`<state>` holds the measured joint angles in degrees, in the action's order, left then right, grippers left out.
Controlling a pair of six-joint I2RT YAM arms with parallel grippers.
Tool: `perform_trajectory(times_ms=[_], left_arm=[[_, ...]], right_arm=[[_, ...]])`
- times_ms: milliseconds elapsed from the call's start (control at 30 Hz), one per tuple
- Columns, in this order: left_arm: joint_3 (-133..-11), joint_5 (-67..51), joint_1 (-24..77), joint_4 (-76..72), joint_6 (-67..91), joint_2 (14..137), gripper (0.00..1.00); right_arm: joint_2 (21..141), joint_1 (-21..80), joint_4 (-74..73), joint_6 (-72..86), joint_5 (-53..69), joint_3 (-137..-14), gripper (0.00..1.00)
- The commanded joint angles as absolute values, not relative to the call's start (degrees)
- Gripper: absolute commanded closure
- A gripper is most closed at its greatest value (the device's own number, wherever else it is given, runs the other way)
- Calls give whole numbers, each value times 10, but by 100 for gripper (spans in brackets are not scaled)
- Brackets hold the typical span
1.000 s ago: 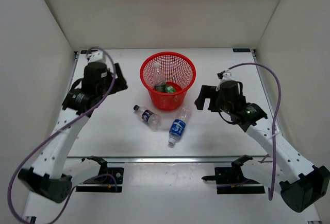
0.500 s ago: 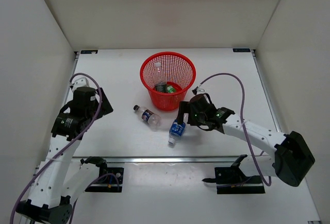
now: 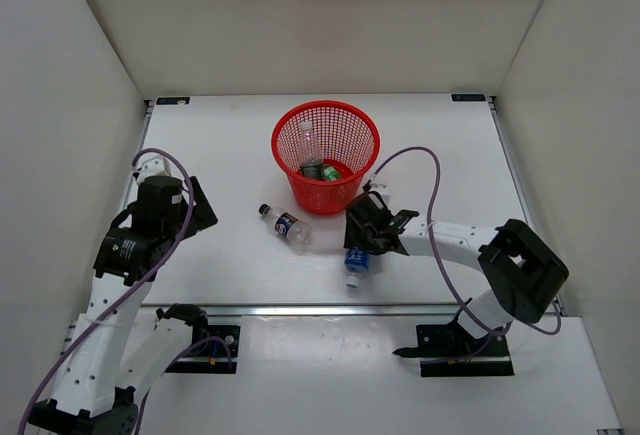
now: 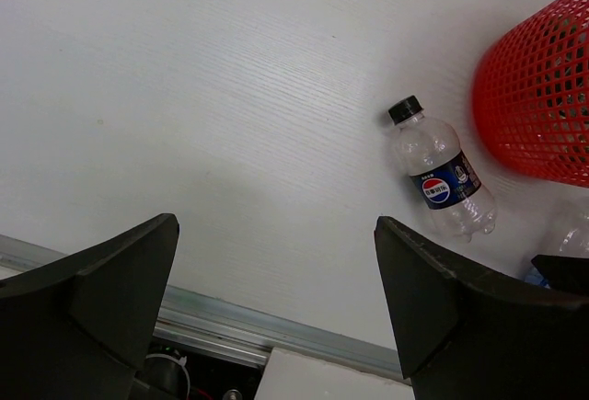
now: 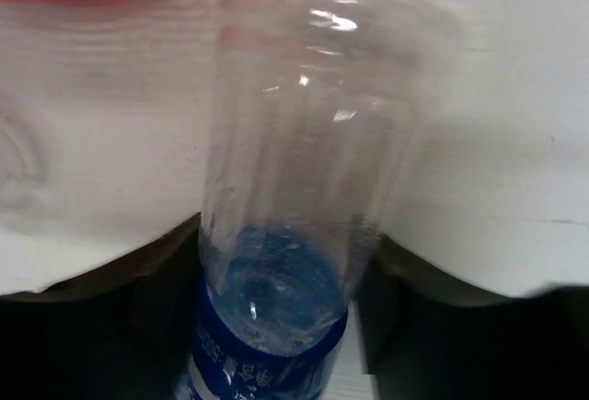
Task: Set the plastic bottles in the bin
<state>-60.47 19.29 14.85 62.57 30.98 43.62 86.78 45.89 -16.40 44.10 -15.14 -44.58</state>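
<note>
The right gripper point(image 3: 358, 247) clamps the clear blue-label bottle point(image 5: 294, 161) just in front of the red bin point(image 3: 326, 104); its print is unreadable. The left gripper point(image 4: 274, 225) gapes wide near the black-capped Pepsi-logo bottle point(image 4: 440, 179) lying beside the bin

Looking down on the table point(image 3: 220, 145): finding the bin point(image 3: 342, 195) standing centre-back, holding two bottles point(image 3: 320, 169) inside; spotting the left bottle point(image 3: 288, 226) lying just front-left of it; catching the right bottle point(image 3: 356, 260) lying front-right, pinched inside the right gripper point(image 3: 364, 239).
</note>
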Motion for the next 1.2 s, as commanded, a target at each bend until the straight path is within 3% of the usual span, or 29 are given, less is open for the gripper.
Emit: perform_trajectory(times_ms=[0, 100, 267, 400, 500, 667, 833, 933, 1067, 1167], left_arm=[[-612, 191, 152, 627, 310, 432, 1], [-613, 186, 151, 622, 313, 433, 1], [-610, 178, 152, 613, 309, 444, 2], [-602, 170, 151, 602, 304, 467, 2], [-602, 155, 149, 596, 299, 482, 1], [-599, 156, 155, 578, 300, 488, 1], [-596, 141, 149, 575, 301, 497, 1], [-585, 138, 161, 570, 307, 496, 1], [-583, 132, 155, 571, 301, 499, 1], [-579, 133, 156, 571, 300, 504, 1]], right_arm=[[826, 458, -175, 476, -190, -437, 55], [733, 453, -178, 483, -205, -411, 67], [578, 336, -221, 405, -163, -436, 72], [511, 223, -200, 278, -71, -538, 73], [542, 248, -169, 202, -76, -637, 68], [670, 389, -32, 77, -152, -726, 64], [782, 375, 65, 61, -105, -769, 61], [836, 376, 94, 15, -112, -781, 49], [890, 382, 91, -26, -141, -804, 41], [901, 384, 89, -23, -145, -798, 14]])
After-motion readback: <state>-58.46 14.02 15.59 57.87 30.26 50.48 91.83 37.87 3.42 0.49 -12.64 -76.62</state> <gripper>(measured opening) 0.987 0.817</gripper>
